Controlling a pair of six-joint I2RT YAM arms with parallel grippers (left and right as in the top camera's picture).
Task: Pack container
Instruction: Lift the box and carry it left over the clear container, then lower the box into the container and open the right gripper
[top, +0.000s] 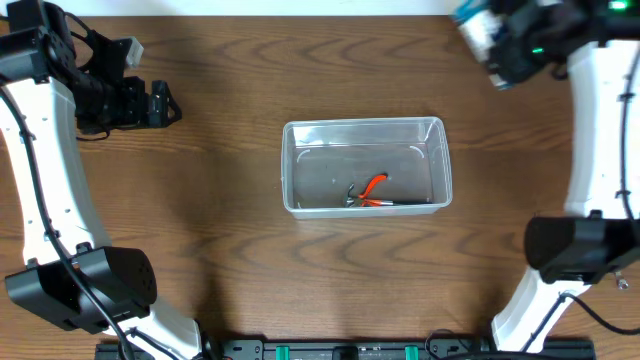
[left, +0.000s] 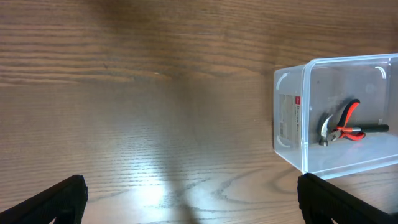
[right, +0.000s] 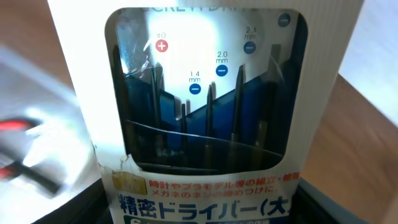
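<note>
Presently, the container (top: 365, 124) stands upright at the centre of the wooden table (top: 230, 250), with orange-handled pliers (top: 372, 188) lying on its floor. The left gripper (top: 172, 103) hovers well apart to its left, jaws spread wide and empty. The right gripper (top: 497, 48), near the far right corner, clamps a blue-and-white screwdriver box (right: 205, 124).

clear container (left: 292, 124), red-handled pliers (left: 343, 122) inside

Bright, even light. Left wrist view: the table (left: 143, 124) shines at 7 o'clock. Right wrist view: the screwdriver box (right: 205, 118) glares at 11 o'clock, background blurred.
</note>
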